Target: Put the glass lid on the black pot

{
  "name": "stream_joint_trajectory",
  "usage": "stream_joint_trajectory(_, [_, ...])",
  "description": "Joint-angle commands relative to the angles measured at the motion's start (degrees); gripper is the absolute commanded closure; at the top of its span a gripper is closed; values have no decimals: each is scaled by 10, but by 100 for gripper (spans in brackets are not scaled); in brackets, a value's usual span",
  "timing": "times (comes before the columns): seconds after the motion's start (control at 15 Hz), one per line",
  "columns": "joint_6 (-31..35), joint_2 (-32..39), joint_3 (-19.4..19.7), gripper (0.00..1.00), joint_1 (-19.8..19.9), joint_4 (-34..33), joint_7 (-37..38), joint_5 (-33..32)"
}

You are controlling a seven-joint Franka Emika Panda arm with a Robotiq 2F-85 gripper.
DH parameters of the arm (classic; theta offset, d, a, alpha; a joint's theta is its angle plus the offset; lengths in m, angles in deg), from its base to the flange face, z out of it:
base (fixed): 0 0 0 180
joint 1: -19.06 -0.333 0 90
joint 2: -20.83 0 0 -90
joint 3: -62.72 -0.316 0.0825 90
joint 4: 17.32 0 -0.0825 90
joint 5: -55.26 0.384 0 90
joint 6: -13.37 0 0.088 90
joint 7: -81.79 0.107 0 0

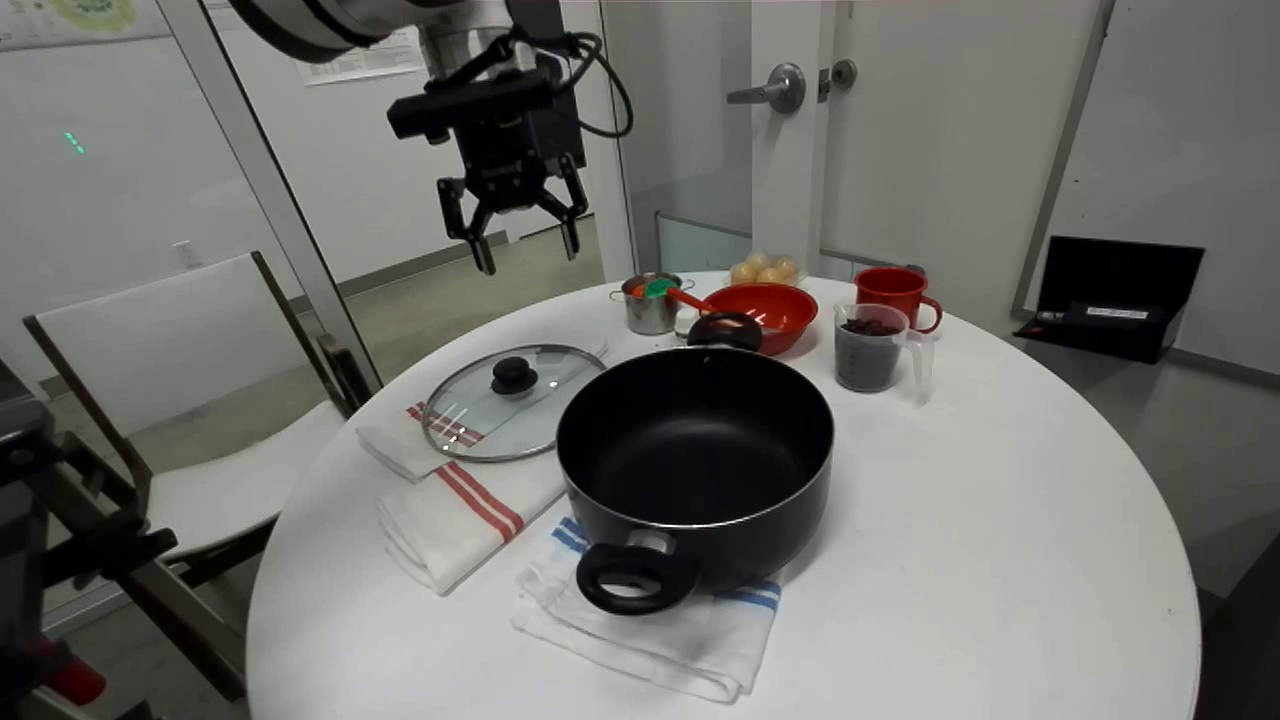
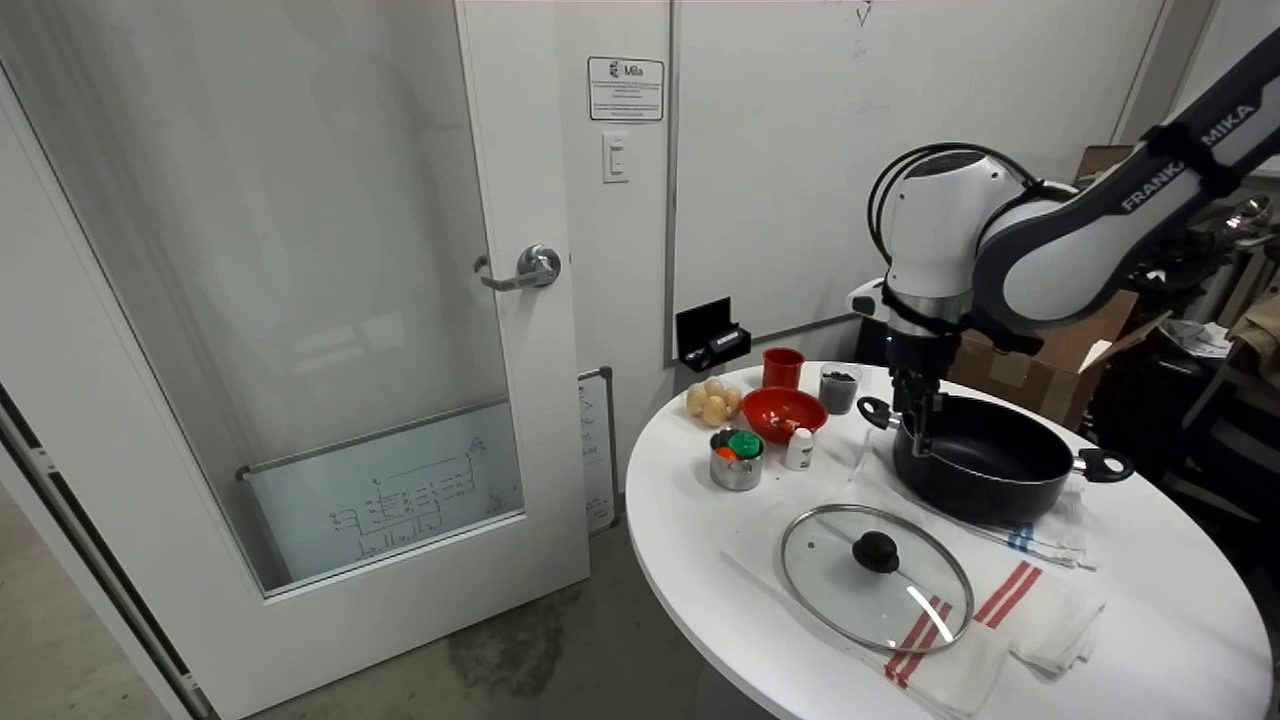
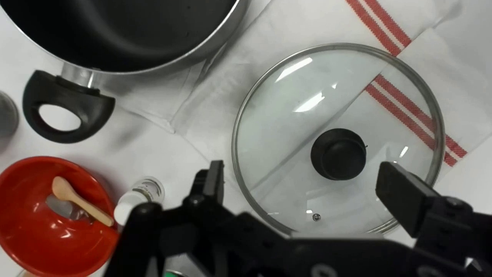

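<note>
Lid (image 1: 525, 412) lies left of the pot (image 1: 695, 440); my end effector (image 1: 528, 252) hangs well above, jaws spread, holding nothing. The knob (image 3: 338, 154) looks nearer one jaw (perspective may mislead me), so descending uncorrected could knock everything askew.

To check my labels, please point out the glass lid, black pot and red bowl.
Glass lid (image 3: 338, 154): wrist view, centre knob.
Black pot (image 1: 695, 460): in an exterior view, inside floor.
Red bowl (image 3: 40, 232): wrist view, inner surface.

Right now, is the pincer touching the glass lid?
Apart. In an exterior view, the open pincer hangs above the glass lid, with floor and table showing between them.
</note>
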State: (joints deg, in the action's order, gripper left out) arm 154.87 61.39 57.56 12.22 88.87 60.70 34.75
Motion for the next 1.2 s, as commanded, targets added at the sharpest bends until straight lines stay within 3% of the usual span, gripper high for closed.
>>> stream_joint_trajectory(0.0, [35,64,1,0,-12,-47,-30,-27])
stream_joint_trajectory(0.67, [89,155,-27,0,-14,-68,-140,-46])
stream_joint_trajectory(1.13, [109,177,-33,0,-12,-67,-190,-41])
